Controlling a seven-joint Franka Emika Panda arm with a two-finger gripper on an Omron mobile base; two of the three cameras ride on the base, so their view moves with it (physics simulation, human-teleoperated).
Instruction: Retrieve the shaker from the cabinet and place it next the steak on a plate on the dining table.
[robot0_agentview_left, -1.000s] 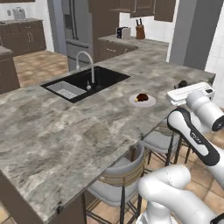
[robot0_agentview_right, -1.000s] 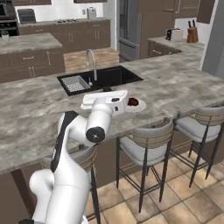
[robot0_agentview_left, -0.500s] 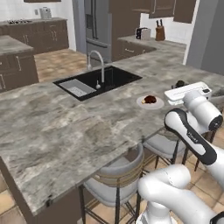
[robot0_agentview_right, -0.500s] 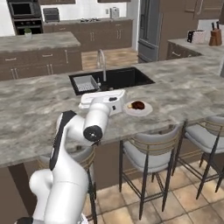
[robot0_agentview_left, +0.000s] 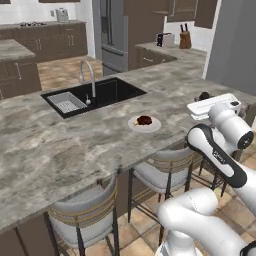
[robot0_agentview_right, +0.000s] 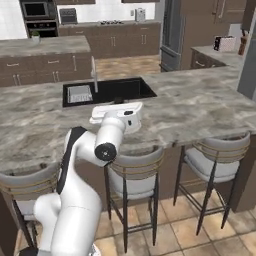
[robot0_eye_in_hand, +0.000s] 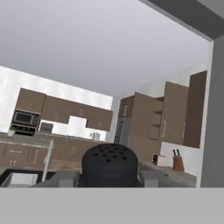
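In the hand view the black shaker (robot0_eye_in_hand: 110, 163) shows its perforated top close up, and my gripper (robot0_eye_in_hand: 109, 178) is shut on it, one grey finger on each side. In the left base view the shaker (robot0_agentview_left: 204, 95) pokes up as a dark knob from my gripper (robot0_agentview_left: 205, 99), above the right end of the dining table (robot0_agentview_left: 60, 145). The small white plate (robot0_agentview_left: 144, 123) lies on the stone top left of my hand, a good way off, near the table's front edge. The dark steak (robot0_agentview_left: 144, 120) rests on it. The marbled table (robot0_agentview_right: 200, 107) runs across behind my arm.
A black sink (robot0_agentview_left: 95, 95) with a curved faucet (robot0_agentview_left: 89, 75) is set in the table behind the plate. Grey stools (robot0_agentview_left: 165, 167) (robot0_agentview_right: 216, 156) stand along the near side. A toaster (robot0_agentview_left: 165, 39) and a knife block (robot0_agentview_left: 185, 40) sit on the far counter.
The whole picture has shifted in both base views, so the base has moved along the table. My arm keeps the same pose, with the shaker still in the gripper.
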